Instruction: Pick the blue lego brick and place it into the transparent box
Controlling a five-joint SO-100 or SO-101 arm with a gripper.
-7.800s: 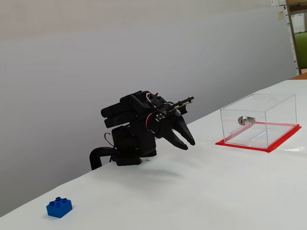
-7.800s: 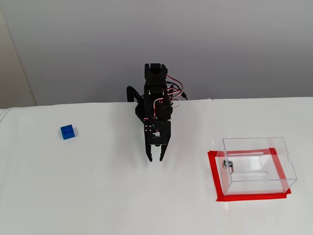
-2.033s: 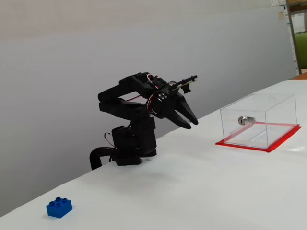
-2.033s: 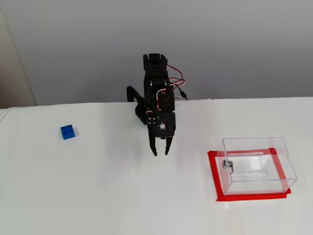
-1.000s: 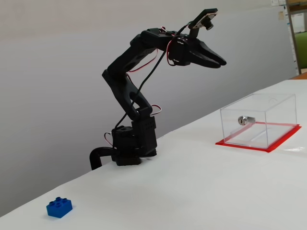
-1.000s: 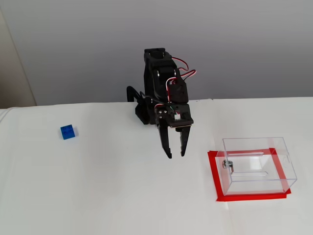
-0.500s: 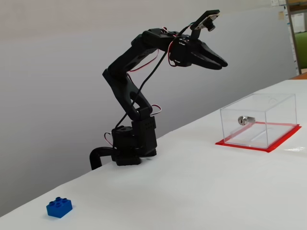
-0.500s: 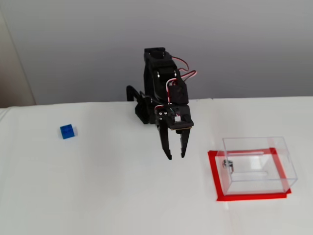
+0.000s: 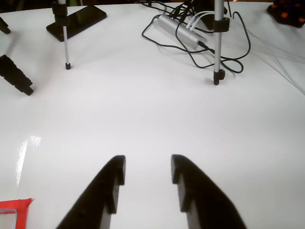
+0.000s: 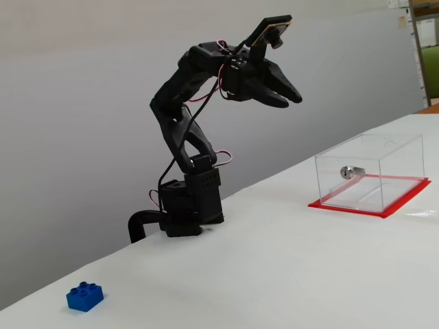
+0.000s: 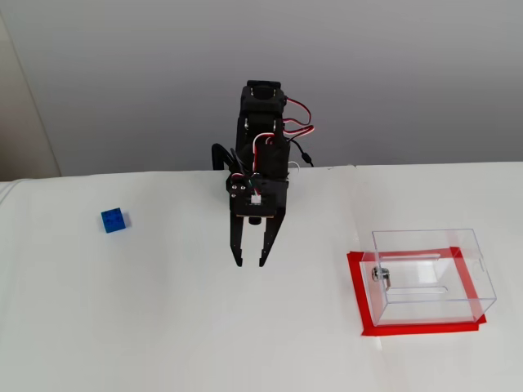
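Evidently not yet committed, the gripper (image 11: 250, 263) hung high with fingers spread and empty, the blue lego brick (image 11: 114, 220) well apart from the transparent box (image 11: 431, 273).

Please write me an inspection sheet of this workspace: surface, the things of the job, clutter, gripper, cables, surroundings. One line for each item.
Surface: white table, bare around the arm, some glare in the wrist view.
Job's things: blue lego brick lies alone on the table, left of the arm in a fixed view; transparent box stands on a red base sheet, on the right, with nothing seen inside but its silver lock.
Clutter: tripod legs, a flat black device and a silver hub at the far edge in the wrist view.
Gripper: gripper open, empty, raised above the table.
Cables: black and white leads tangled around the hub; red and white wires on the arm.
Surroundings: plain grey wall.
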